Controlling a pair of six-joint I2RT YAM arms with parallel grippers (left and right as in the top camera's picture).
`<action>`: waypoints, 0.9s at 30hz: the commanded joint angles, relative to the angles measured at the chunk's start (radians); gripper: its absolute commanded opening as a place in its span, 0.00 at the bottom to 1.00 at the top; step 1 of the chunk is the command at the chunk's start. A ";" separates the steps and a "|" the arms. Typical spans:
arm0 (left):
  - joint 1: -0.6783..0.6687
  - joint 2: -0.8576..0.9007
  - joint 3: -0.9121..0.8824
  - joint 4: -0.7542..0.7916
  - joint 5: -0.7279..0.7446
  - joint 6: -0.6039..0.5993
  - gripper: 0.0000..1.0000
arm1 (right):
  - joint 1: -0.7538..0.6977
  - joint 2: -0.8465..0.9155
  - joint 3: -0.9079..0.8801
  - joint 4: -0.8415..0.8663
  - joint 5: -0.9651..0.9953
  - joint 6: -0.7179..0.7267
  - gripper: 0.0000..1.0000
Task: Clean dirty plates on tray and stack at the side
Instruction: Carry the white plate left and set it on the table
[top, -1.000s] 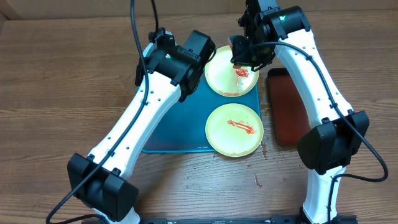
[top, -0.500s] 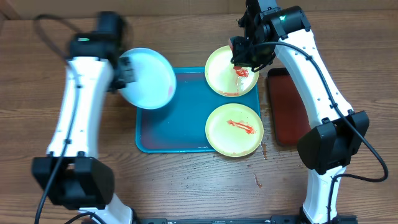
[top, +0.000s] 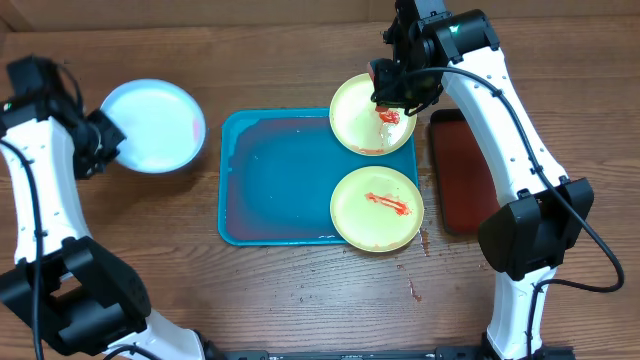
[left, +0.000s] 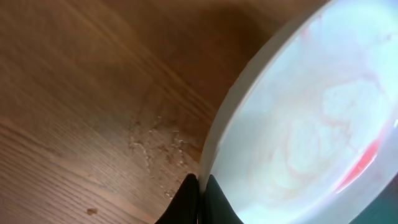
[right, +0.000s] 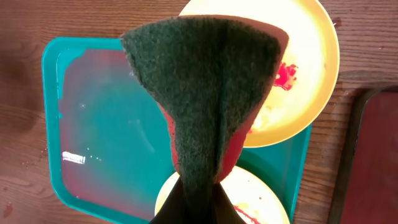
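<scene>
Tray (top: 270, 190): turquoise-blue, with a thin reddish film in patches over the floor.
Light-blue plate (top: 150, 140): pale, with faint pink swirls and one pink streak near the rim.
Upper yellow-green plate (top: 352, 120): red blotch.
Lower yellow-green plate (top: 370, 225): thin red streak across the centre.
Scouring sponge (right: 205, 93): dark green felt face, red-orange core.
Small tray (top: 462, 175): dark red-brown, black rim.
Table (top: 300, 50): brown wood grain.

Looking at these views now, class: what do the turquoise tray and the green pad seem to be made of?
Tray: probably plastic, glossy; it shows glare and moulded rounded corners. Green pad: apparently fibrous scouring material, matte and fuzzy, red layer beneath.
</scene>
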 joint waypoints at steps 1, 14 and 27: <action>0.036 0.001 -0.098 0.055 0.031 -0.039 0.04 | -0.003 -0.022 0.023 0.006 0.003 0.000 0.04; 0.072 0.001 -0.329 0.282 0.028 -0.074 0.04 | -0.003 -0.022 0.023 0.005 0.003 0.000 0.04; 0.071 0.001 -0.394 0.275 0.029 -0.058 0.18 | -0.003 -0.022 0.023 0.005 0.003 -0.004 0.04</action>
